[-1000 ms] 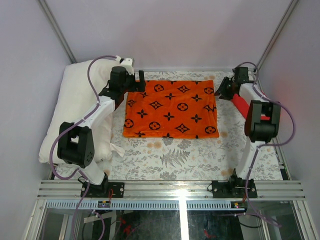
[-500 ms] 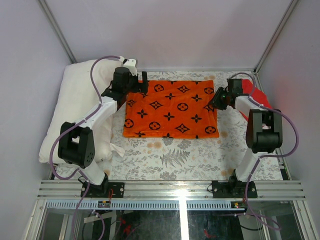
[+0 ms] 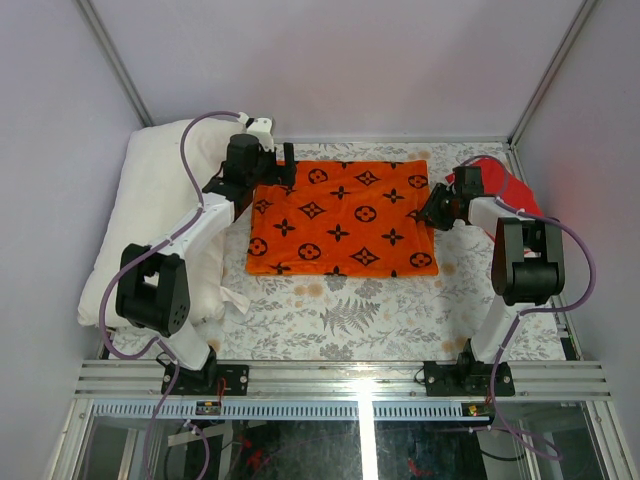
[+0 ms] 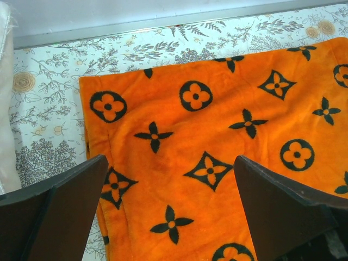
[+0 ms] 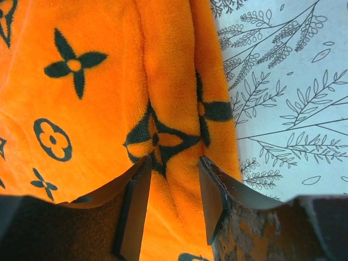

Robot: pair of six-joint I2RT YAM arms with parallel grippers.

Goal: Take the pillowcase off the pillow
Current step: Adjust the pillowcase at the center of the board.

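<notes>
Twin white arms, black joints
Left arm (image 3: 203, 222) and right arm (image 3: 497, 305): white links, black housings, a lilac cable (image 3: 184, 150) looped along each; left gripper (image 4: 169, 160) and right gripper (image 5: 173, 161) dark-fingered.

Lab enclosure — aluminium frame (image 3: 350, 375), plain walls (image 3: 330, 60).

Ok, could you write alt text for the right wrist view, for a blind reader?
The right gripper straddles a raised fold in the orange pillowcase, near its edge. The floral table covering shows at right.

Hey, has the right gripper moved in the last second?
Yes. The right gripper slid along the right edge of the pillowcase, from beside its far corner toward the near side, to about mid-edge.
</notes>
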